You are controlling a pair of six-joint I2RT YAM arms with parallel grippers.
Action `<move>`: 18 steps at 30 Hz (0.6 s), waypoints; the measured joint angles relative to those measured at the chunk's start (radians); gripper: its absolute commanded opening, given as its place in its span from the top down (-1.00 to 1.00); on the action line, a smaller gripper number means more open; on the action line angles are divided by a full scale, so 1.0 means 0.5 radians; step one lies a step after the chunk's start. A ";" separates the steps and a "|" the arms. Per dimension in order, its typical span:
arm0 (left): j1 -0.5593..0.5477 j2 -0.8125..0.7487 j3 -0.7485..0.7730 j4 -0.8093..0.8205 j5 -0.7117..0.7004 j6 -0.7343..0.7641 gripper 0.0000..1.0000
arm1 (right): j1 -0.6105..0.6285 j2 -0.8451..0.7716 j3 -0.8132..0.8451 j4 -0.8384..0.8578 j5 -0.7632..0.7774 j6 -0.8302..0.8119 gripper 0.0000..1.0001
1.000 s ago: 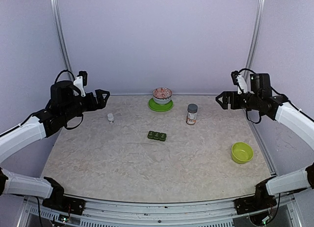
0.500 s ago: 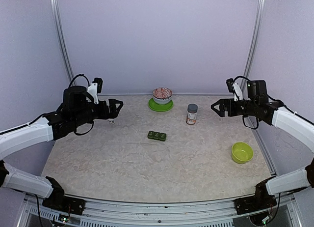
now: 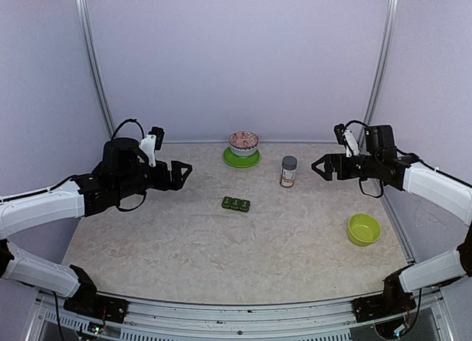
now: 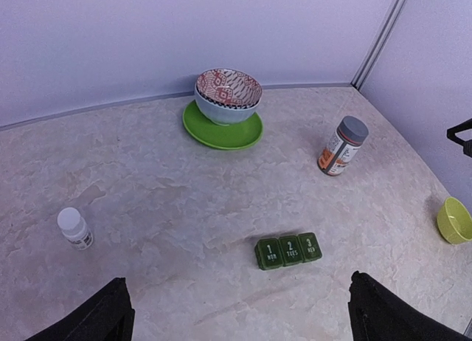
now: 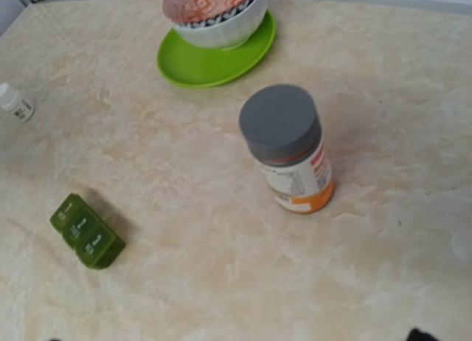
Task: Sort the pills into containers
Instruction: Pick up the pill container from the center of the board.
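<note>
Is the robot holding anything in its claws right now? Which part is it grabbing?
Nothing is held. The left claw and the right claw are both open and empty.

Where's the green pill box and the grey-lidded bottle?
Dark green three-compartment plastic pill box point(image 4: 288, 250): left wrist view, middle lid.
Grey-lidded plastic bottle with orange label point(image 5: 280, 123): right wrist view, cap top.

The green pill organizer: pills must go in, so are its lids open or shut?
Shut: three lids of the pill organizer lie flat, labels up, in the left wrist view; no interior shows.
</note>
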 measured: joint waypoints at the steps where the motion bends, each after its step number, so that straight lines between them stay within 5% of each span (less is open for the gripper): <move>1: 0.000 0.001 -0.009 0.000 0.011 0.001 -0.98 | 0.011 0.005 -0.001 -0.001 0.002 0.000 -1.00; 18: -0.023 0.002 -0.097 -0.002 0.134 0.008 -0.98 | 0.388 0.224 0.020 -0.002 0.189 -0.125 -1.00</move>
